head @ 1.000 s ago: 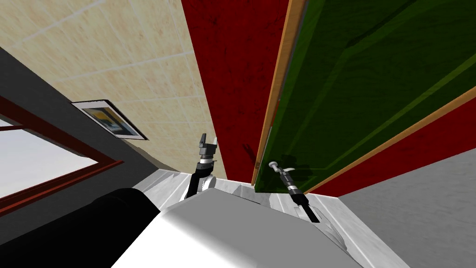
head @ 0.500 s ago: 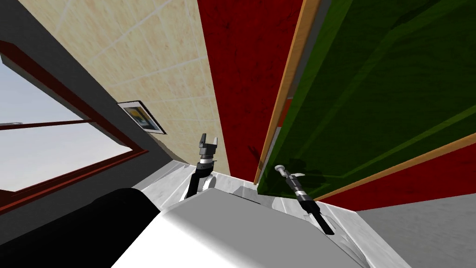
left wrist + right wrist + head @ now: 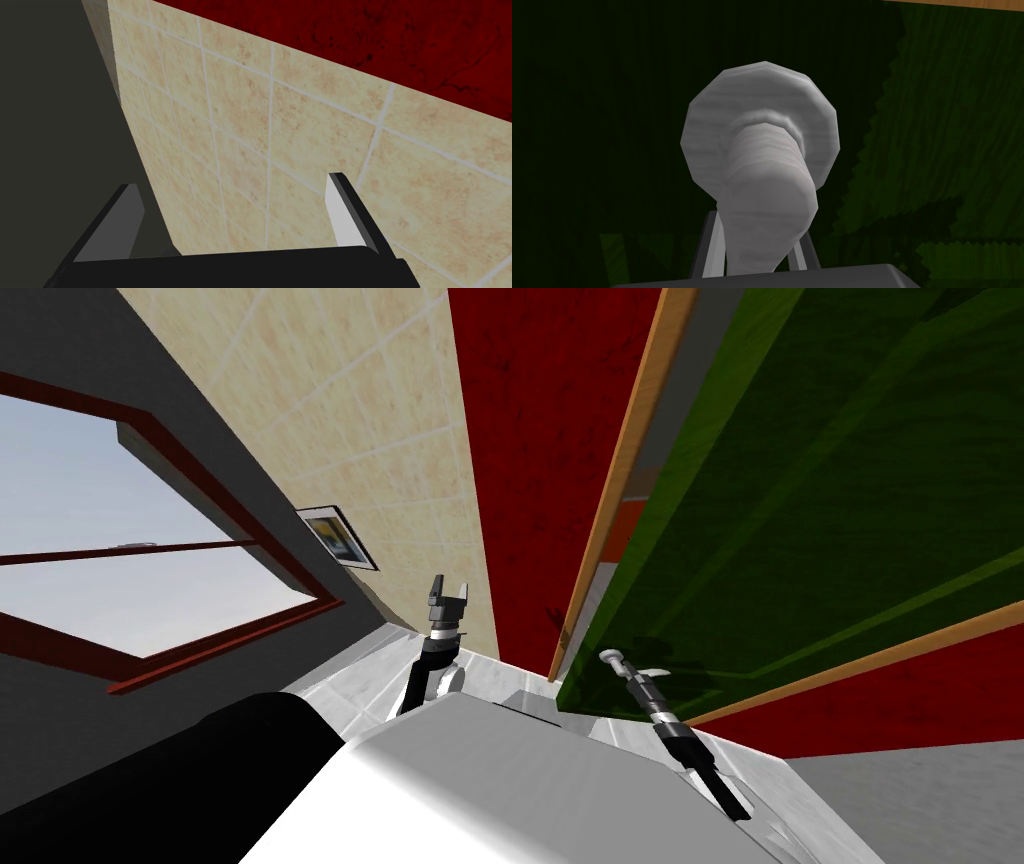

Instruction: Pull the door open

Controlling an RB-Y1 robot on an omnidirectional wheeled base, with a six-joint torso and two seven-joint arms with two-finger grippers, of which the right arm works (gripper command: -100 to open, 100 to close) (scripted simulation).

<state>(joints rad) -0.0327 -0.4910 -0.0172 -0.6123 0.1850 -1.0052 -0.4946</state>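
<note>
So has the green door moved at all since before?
Yes. The door has swung away from its tan frame, towards the robot; the gap between them is wider. The right gripper holds the handle.

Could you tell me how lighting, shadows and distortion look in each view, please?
Head view: rolled, walls splaying; the right gripper throws a shadow on the green door. Right wrist view: door dim, a jagged shadow beside the grey handle. Left wrist view: evenly lit tiles behind the open left gripper.

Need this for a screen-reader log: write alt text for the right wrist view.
The right gripper is shut on a grey door handle, its fingers pressing the stem's sides. Behind, the handle's round base sits on a dark green door.
</note>
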